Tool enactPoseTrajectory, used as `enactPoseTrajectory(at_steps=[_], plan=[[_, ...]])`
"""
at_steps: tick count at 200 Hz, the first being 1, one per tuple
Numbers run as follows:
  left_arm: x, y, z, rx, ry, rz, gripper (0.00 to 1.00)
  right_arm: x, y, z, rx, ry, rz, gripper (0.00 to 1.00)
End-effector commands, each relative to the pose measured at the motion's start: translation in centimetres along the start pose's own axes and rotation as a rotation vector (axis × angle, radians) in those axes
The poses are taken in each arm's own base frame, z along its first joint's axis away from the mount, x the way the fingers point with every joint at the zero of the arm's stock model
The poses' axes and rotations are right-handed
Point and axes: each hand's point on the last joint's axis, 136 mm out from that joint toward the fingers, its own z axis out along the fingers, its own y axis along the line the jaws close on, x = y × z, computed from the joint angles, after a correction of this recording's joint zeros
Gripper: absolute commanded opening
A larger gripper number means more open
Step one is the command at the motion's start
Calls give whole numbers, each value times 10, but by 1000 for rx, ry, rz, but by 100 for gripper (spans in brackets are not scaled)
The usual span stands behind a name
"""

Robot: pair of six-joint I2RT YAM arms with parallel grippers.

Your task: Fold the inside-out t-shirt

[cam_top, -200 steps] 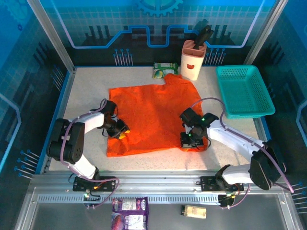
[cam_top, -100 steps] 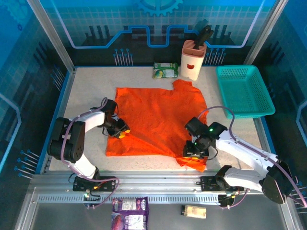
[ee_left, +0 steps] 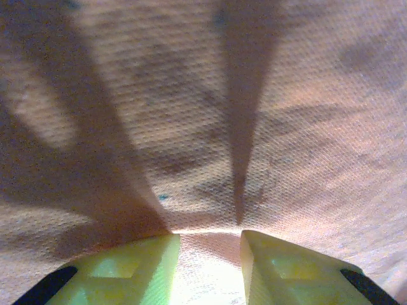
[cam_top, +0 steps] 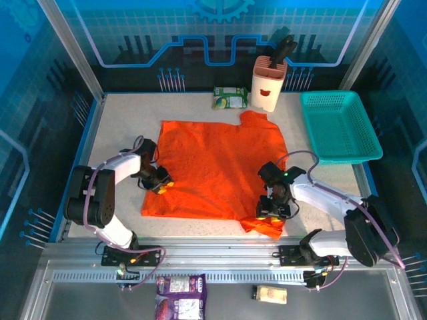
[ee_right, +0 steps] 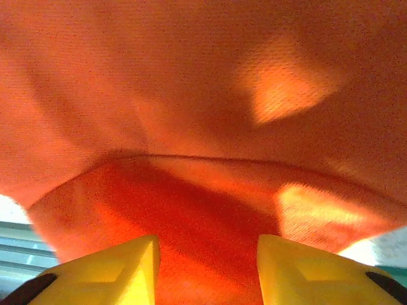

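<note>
The bright orange t-shirt point(cam_top: 220, 167) lies spread flat, one edge beneath the parted left fingers point(ee_left: 127, 273), a rumpled corner just ahead of the right fingers point(ee_right: 108, 273).

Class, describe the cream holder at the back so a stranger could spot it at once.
Start at the orange t-shirt spread across the table. Behind its far right corner stands the holder, between a green packet and a teal basket. It alone is tall and cream, with a dark handle sticking out.
</note>
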Motion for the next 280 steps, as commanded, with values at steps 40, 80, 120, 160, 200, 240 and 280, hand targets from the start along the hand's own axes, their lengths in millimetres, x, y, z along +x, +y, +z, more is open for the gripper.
enactPoseTrajectory(at_steps=[40, 80, 120, 160, 200, 240, 280], plan=[[-10, 39, 4, -15, 6, -107, 34, 7, 23, 33, -184, 106, 0, 57], [-15, 35, 1, 38, -7, -125, 34, -37, -6, 12, -14, -20, -2, 67], [-20, 12, 3, 153, 11, -141, 34, -86, -24, -3, 39, -96, 20, 71], [-21, -1, -15, 204, -11, -125, 34, -87, 2, -38, -41, -149, -30, 64], [-14, -4, -40, 203, -50, -100, 34, -41, 68, -28, -367, -14, -117, 59], [2, 3, -33, 178, -19, -107, 34, -1, 69, 25, -337, 139, -117, 58], [6, 5, -30, 175, -9, -112, 34, 2, 43, 35, -191, 149, -109, 64]])
